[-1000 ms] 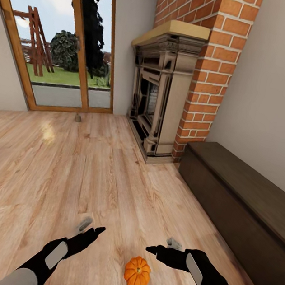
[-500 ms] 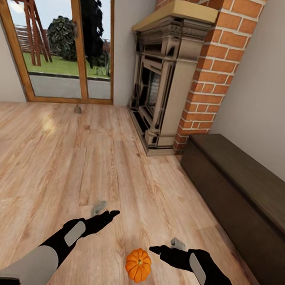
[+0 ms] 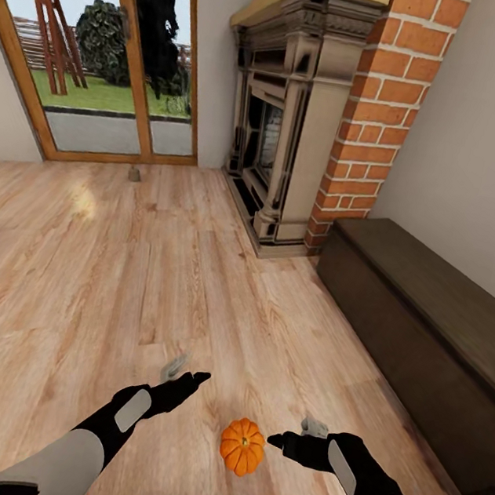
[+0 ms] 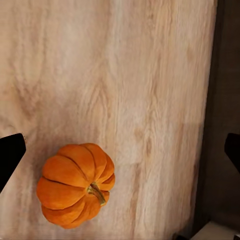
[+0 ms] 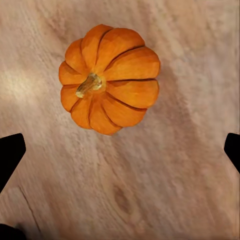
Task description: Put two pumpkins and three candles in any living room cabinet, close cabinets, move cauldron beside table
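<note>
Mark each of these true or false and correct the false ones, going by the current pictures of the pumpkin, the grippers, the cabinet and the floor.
1. The pumpkin sits on the wood floor between the two arms. True.
2. The right gripper is clamped on the pumpkin. False: its fingers stand wide apart in the right wrist view and the pumpkin lies free on the floor.
3. The long dark cabinet stands along the wall beside the brick fireplace. True.
4. The left gripper holds a candle. False: it is open and holds nothing; a small grey candle lies on the floor near it.
5. The pumpkin lies on top of the cabinet. False: it is on the floor.
</note>
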Robot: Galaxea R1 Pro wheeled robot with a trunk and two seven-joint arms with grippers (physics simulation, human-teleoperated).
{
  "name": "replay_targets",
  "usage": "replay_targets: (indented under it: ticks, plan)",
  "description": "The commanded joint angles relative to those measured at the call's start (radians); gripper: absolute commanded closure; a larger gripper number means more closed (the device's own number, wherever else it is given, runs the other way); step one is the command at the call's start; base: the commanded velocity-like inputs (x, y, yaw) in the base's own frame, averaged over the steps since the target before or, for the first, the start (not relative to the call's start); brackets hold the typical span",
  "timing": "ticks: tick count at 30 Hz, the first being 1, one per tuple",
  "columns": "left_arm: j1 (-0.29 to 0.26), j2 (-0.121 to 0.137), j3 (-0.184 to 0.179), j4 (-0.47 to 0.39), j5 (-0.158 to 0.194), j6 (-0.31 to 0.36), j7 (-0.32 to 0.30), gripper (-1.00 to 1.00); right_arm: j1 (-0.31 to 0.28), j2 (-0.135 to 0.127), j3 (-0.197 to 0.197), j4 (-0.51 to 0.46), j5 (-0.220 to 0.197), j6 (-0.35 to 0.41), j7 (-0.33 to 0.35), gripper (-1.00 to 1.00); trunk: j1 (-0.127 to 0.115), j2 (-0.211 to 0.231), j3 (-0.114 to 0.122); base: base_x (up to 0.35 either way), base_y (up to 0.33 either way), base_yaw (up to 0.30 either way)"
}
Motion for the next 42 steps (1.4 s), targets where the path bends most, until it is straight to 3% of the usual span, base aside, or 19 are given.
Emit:
replay_targets:
  ticks: [1, 7, 23, 32, 42]
  plan:
    - [0.000, -0.001, 0.008, -0.001, 0.004, 0.010, -0.002, -1.00, 0.000, -0.001, 0.005, -0.001, -0.001, 0.003, 0.003, -1.00, 0.000, -0.001, -0.005, 0.000, 0.000, 0.000]
    - [-0.001, -0.001, 0.009, 0.000, 0.004, 0.010, -0.001, -1.00, 0.000, 0.000, 0.005, -0.002, 0.001, 0.003, 0.065, -1.00, 0.003, -0.002, -0.028, 0.000, 0.000, 0.000]
    - [-0.001, -0.002, 0.009, 0.000, 0.004, 0.007, -0.001, -1.00, 0.000, 0.001, 0.008, -0.002, 0.003, -0.005, 0.081, -1.00, 0.010, -0.006, -0.090, 0.000, 0.000, 0.000]
    - [0.000, -0.001, 0.009, 0.001, 0.004, 0.004, -0.002, -1.00, 0.000, 0.001, 0.009, -0.002, 0.003, -0.006, 0.086, -1.00, 0.010, -0.006, -0.090, 0.008, 0.001, 0.000]
    - [0.000, -0.001, 0.009, 0.005, 0.004, 0.002, -0.002, -1.00, 0.000, 0.001, 0.009, -0.002, 0.003, -0.006, 0.087, -1.00, 0.010, -0.006, -0.090, 0.267, 0.095, 0.000]
